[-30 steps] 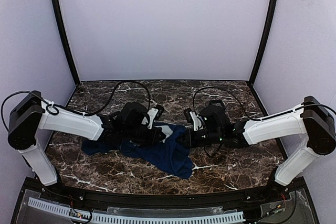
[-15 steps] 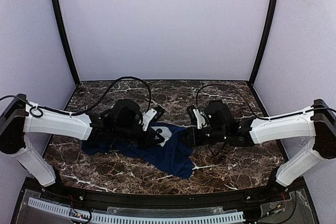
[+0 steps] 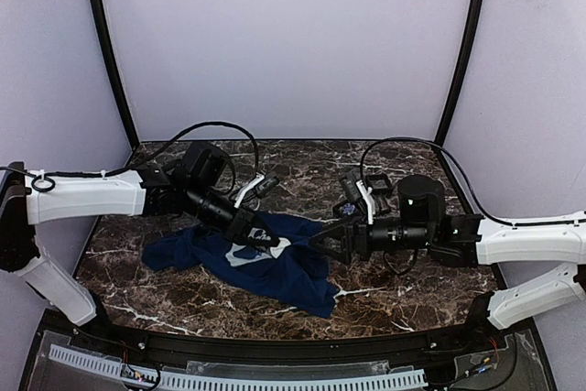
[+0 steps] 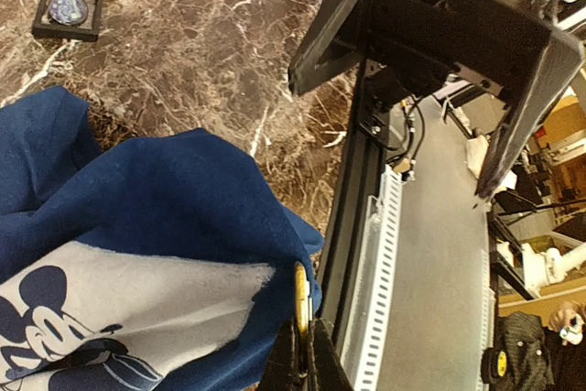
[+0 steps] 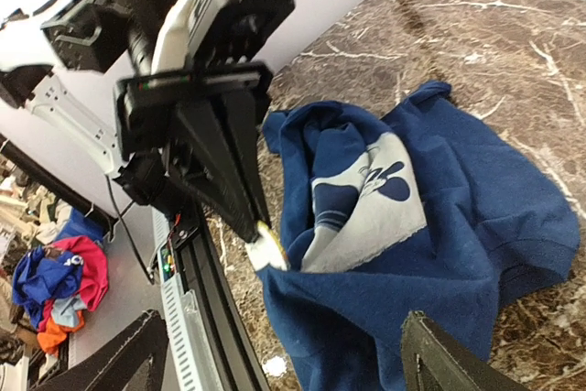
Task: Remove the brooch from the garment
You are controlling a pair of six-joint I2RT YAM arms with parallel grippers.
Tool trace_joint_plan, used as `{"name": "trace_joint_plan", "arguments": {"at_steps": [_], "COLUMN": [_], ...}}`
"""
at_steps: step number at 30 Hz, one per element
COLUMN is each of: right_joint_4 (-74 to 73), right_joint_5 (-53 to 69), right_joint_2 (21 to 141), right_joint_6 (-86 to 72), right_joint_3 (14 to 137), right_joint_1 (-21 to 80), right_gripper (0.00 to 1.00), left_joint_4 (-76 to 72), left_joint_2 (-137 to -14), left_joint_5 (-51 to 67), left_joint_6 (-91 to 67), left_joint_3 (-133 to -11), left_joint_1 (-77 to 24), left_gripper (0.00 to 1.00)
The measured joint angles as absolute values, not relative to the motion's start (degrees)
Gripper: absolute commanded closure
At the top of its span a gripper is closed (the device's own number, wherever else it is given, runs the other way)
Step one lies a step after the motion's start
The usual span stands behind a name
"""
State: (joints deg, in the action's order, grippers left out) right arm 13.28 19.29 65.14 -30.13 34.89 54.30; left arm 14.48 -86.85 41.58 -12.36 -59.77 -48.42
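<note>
The left gripper (image 4: pixel 299 343) pinches the brooch (image 4: pixel 300 301) at a raised fold of the navy T-shirt (image 4: pixel 174 208), just beside its pale Mickey Mouse print (image 4: pixel 128 304). Its own camera catches only a thin gold rim, edge-on; the right wrist camera shows a pale round face. Whether the pin is free of the cloth cannot be told. The right gripper (image 5: pixel 291 354) hangs wide open near the shirt. The left wrist view also takes in two black square trays (image 4: pixel 44 27) on the marble table (image 4: pixel 211 52), one holding a bluish disc (image 4: pixel 68 10).
</note>
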Motion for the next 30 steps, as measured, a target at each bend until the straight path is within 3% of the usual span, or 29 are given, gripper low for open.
{"name": "trace_joint_plan", "arguments": {"at_steps": [11,30], "right_joint_4": [20.2,29.3], "right_joint_5": [26.3,30.0], "right_joint_2": [77.1,86.5], "right_joint_6": [-31.0,-34.8], "right_joint_3": [35.6,41.0], "right_joint_1": [59.0,61.5], "right_gripper": [0.31,0.58], "left_joint_4": [23.2,28.3], "left_joint_2": [-86.9,-86.9], "left_joint_5": [55.4,56.6], "left_joint_6": [-1.3,5.6], "left_joint_3": [-61.1,-61.1], "left_joint_1": [-45.8,-45.0], "left_gripper": [0.99,0.99]}}
